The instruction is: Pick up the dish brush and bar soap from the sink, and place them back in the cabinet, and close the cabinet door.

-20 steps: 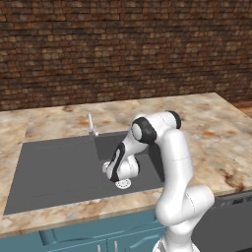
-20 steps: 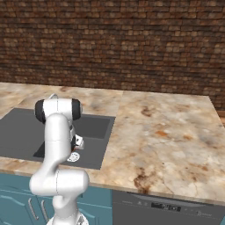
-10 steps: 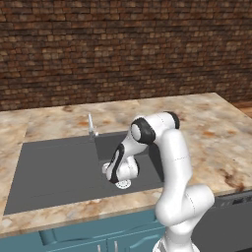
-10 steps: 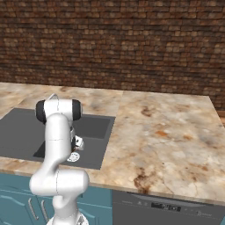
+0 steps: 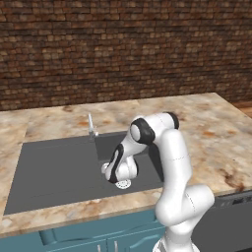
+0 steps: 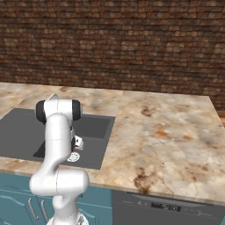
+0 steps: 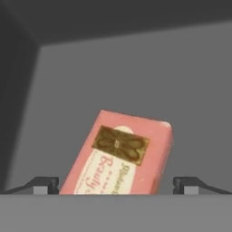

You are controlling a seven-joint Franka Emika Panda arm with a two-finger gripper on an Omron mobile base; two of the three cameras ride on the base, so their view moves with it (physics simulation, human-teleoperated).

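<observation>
Gripper (image 7: 116, 186) of the white arm reaching down into the wide dark grey sink basin (image 5: 54, 172), fingers (image 7: 45, 185) spread wide, pink rectangular bar soap (image 7: 118, 154) with a pale printed label lying tilted between them on the basin floor, white round drain disc (image 5: 123, 184) just beside the hand.

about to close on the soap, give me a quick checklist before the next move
1. Soap lies between the two fingertips: ok.
2. Gripper open, a gap on each side of the soap: ok.
3. Soap square to the fingers: not ok, it sits tilted.
4. Gripper down inside the sink, near the drain: ok.
5. Fingers low enough to grip the soap's sides: cannot tell.
6. Brush position: cannot tell.
</observation>
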